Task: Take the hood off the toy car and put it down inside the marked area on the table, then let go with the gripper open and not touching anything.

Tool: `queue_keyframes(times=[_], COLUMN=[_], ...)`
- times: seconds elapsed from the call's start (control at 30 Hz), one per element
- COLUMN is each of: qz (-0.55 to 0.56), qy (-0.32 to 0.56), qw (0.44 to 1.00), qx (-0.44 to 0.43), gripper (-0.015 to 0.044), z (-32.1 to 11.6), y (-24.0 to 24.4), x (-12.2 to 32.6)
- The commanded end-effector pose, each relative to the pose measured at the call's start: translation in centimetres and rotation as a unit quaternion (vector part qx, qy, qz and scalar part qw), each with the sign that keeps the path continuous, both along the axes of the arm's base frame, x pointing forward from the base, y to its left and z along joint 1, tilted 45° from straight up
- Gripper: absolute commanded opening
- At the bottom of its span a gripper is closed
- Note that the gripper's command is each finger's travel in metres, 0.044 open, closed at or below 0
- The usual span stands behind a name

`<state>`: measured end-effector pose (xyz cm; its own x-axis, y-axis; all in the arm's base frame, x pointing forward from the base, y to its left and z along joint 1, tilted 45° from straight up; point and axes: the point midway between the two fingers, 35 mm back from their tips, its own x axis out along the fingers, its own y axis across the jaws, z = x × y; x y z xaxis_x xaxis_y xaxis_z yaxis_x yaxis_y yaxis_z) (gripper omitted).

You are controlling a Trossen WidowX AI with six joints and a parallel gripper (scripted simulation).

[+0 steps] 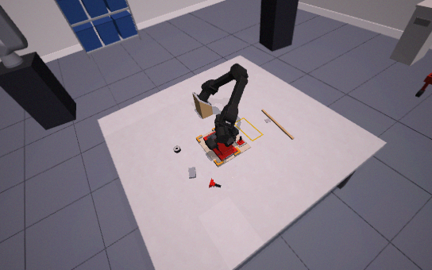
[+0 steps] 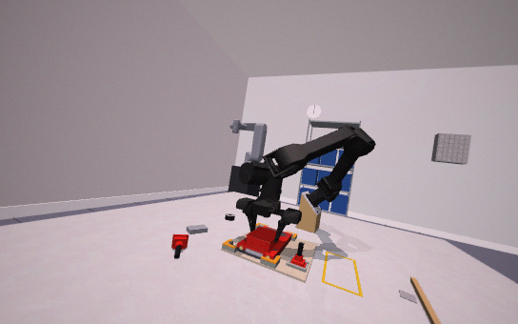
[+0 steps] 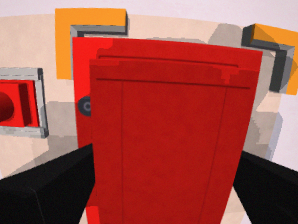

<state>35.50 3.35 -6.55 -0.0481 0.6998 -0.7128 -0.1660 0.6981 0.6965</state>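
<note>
The hood [image 2: 261,239] [image 3: 167,115] is a red panel over the red toy car [image 2: 286,241] [image 3: 82,60]. It looks slightly raised from the body, which shows past its left and far edges in the wrist view; the gap's size is hard to tell. My gripper [image 2: 265,238] [image 3: 164,152] is shut on the hood, one finger at each side. In the top view the arm hides most of the hood. The marked area is a yellow outline [image 1: 262,134] [image 2: 325,267] on the table beside the car's board, with nothing inside it.
The car sits between orange corner blocks [image 3: 90,17] on a tan board [image 2: 305,273]. A red piece with a black post [image 1: 241,141] [image 2: 299,260] stands on the board towards the marked area. A wooden stick [image 1: 278,124] lies beyond that area. A wooden wedge [image 2: 310,219] stands behind.
</note>
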Motion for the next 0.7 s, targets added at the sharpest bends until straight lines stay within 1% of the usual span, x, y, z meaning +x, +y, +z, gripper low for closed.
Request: queue_keyframes(times=[0.0,0.23,0.27,0.67], qz=[0.0,0.0,0.0,0.0], qy=[0.0,0.0,0.0,0.0], qw=[1.0,1.0,1.0,1.0], qx=[0.0,-0.001,-0.001,-0.001], gripper=[0.0196,0.0012,0.0,0.0], z=[0.06,0.35,0.4,0.95], y=[-0.07,-0.37,-0.41,-0.98], x=[0.02,0.05,0.06,0.11])
